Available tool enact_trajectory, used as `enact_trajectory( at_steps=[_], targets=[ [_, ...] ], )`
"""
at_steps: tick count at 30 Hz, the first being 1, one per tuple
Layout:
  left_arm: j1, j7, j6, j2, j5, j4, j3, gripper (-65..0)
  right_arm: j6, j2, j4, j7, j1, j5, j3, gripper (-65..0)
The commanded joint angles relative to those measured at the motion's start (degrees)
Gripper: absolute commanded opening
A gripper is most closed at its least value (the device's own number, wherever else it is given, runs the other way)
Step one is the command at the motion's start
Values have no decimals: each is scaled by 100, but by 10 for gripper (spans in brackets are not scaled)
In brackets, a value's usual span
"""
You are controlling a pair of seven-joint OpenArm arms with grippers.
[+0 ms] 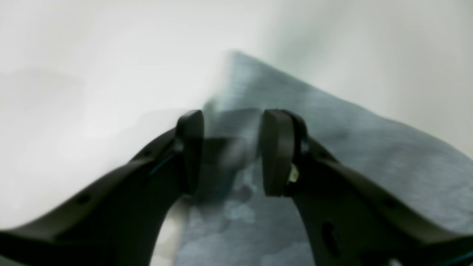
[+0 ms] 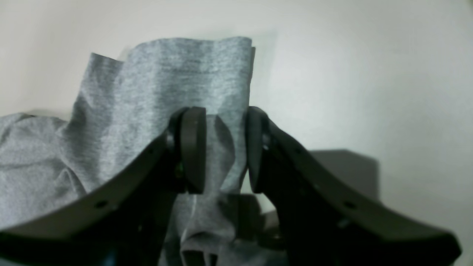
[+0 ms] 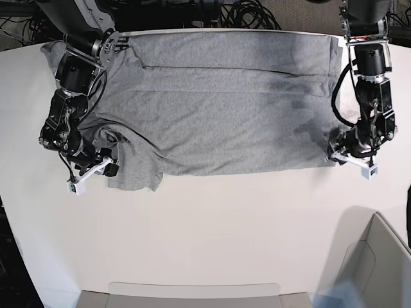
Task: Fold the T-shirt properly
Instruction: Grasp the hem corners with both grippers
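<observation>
The heather-grey T-shirt (image 3: 218, 115) lies spread across the far half of the white table (image 3: 225, 224), plain side up, with a fold line running across its upper part. My left gripper (image 3: 334, 157) sits at the shirt's near right corner. In the left wrist view that gripper (image 1: 234, 118) is open, its fingers straddling the blurred cloth edge (image 1: 332, 129). My right gripper (image 3: 109, 168) rests at the near left sleeve. In the right wrist view it (image 2: 224, 114) is open, a strip of the sleeve (image 2: 166, 74) passing between its pads.
An open grey box (image 3: 379, 263) stands at the near right corner. A flat tray edge (image 3: 192, 292) runs along the table's front. Cables (image 3: 237, 13) lie behind the table's far edge.
</observation>
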Motion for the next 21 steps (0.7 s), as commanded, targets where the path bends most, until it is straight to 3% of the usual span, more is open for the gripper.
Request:
enact_trajectory(
  at_steps=[1,7,12,21],
  targets=[
    [-165,-171,-26,-119,-25,-10,-28,-380,-91,49,27,-180,46,-228,-6,-463],
    [-174,-215,-78,-119,-33,-72,174,-380,-91,57,27,-180,46,-236,-6,-463],
    [-191,-206,-685,-75,-42,-81,464,-383,-99,57,9,-180,81,-236,-305,-463],
    [-191,-215,-711,-66,-60,-63,446,-393,-117,57,0,-153,98,-236,-674,-463]
  ],
)
